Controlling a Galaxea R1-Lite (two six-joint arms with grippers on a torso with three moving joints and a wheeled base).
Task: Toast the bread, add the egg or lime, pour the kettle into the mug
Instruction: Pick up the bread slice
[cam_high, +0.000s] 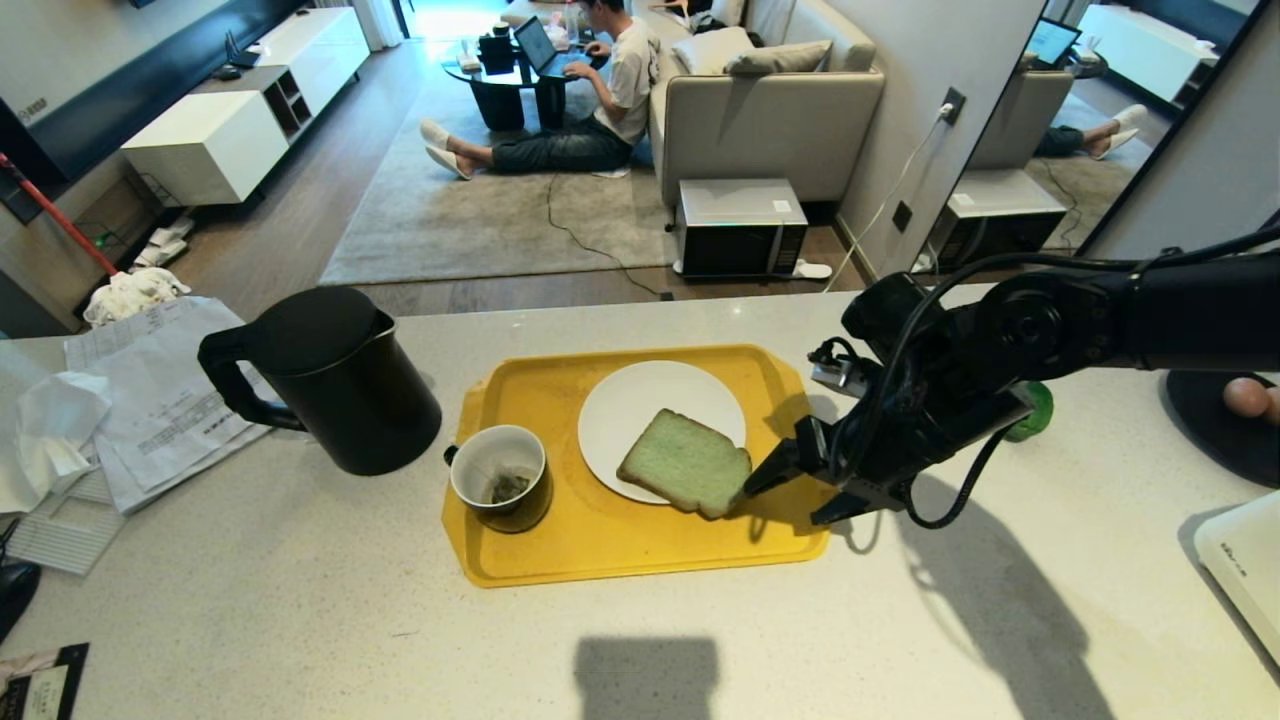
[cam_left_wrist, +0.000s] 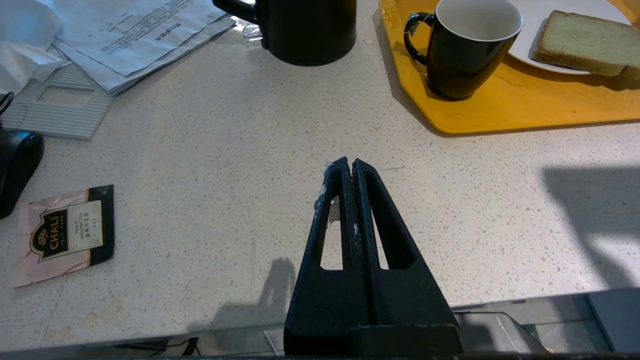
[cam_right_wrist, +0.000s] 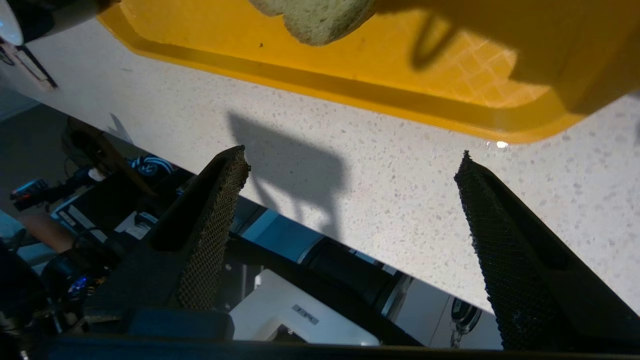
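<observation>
Head view shows you the pale green square bread slice with its thin brown crust (cam_high: 686, 461) lying flat on the round white plate (cam_high: 640, 400), which sits on the yellow plastic tray (cam_high: 520, 560) on the speckled pale desk (cam_high: 300, 620). One corner of the slice overhangs the plate's near rim; its long axis runs on a diagonal from the plate's middle toward the right gripper (cam_high: 790, 500), the rounded top toward that arm as far as you can tell. That gripper hangs just beside the overhanging corner with its jaws spread wide and nothing between them. The left gripper (cam_left_wrist: 348, 167) is parked well above bare desk, jaws pressed together and empty. By my reading the bread step looks finished. The glossy dark green lime (cam_high: 1035, 410) is half hidden behind the right arm, and the pinkish-brown egg (cam_high: 1245, 397) waits at the far right. The tall matte black kettle (cam_high: 330, 380) stands upright beside the dark mug (cam_high: 500, 480), which holds only a tea bag, so topping and pouring remain.
</observation>
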